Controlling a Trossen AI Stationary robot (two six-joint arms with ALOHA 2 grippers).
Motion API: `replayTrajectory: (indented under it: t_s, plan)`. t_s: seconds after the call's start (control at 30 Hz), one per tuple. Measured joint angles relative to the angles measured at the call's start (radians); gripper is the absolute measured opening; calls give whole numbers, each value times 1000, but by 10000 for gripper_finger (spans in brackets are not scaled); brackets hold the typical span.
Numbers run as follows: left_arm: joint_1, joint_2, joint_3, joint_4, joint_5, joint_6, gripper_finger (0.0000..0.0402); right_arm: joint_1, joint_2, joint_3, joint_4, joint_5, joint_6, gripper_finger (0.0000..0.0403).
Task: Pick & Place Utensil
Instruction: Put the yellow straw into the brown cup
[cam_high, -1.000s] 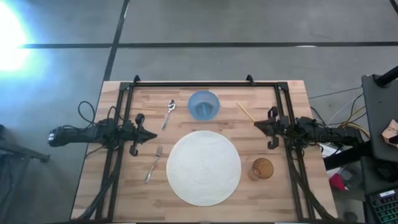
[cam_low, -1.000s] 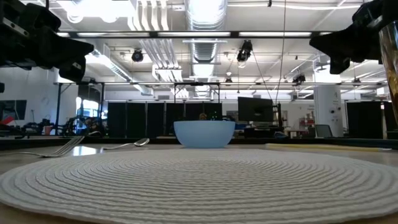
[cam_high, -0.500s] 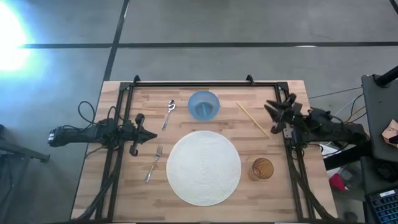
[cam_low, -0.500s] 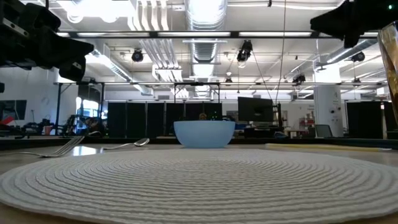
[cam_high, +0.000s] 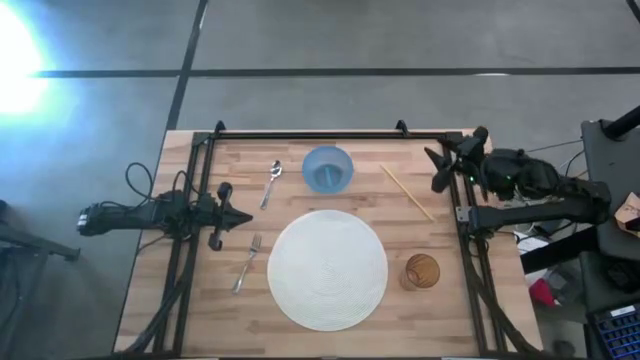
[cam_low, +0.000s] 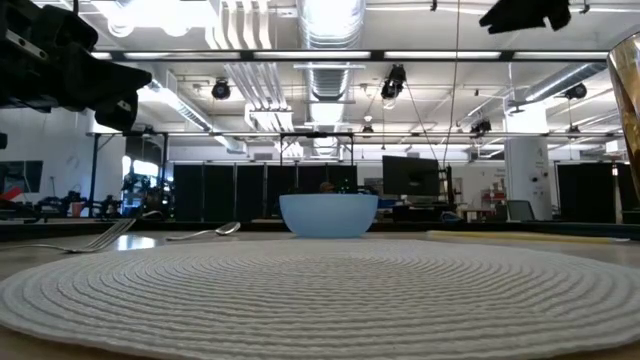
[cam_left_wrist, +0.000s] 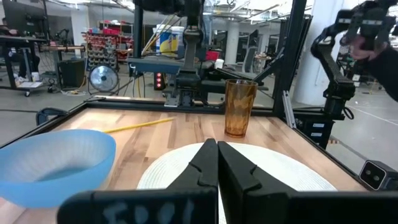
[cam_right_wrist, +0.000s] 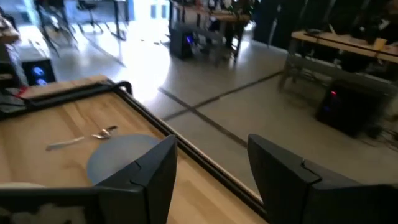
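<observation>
A metal spoon (cam_high: 272, 183) lies on the wooden table left of the blue bowl (cam_high: 328, 168), and also shows in the right wrist view (cam_right_wrist: 87, 138). A fork (cam_high: 248, 262) lies left of the round white placemat (cam_high: 328, 270). A thin yellow stick (cam_high: 406, 191) lies right of the bowl. My right gripper (cam_high: 438, 168) hangs open, high above the table's far right part, with nothing between its fingers (cam_right_wrist: 155, 168). My left gripper (cam_high: 245, 217) is shut and empty, level at the table's left, between spoon and fork.
An amber glass (cam_high: 421, 271) stands right of the placemat near the right rail. A black frame (cam_high: 310, 133) runs along the far edge and both sides. Bare wood lies between the bowl and the right rail around the stick.
My right gripper has risen well above the table, swung toward the far edge and turned sideways, staying near level. Its fingers have opened partway. Nothing on the table has moved.
</observation>
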Motion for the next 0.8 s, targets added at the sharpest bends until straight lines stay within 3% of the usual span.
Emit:
replayTrajectory:
  t_s: [0.13, 0.43, 0.57, 0.8]
  plan:
    - [0, 0, 0, 0, 0, 0, 0, -90, 135, 164, -148, -55, 23, 197]
    - [0, 0, 0, -1, 0, -1, 0, -455, 448, 444, -413, -467, 0, 197]
    - [0, 0, 0, -1, 0, -6, 0, -593, 586, 478, -499, -640, -9, 197]
    - [0, 0, 0, -2, 0, -8, 0, -656, 781, 441, -559, -719, -20, 196]
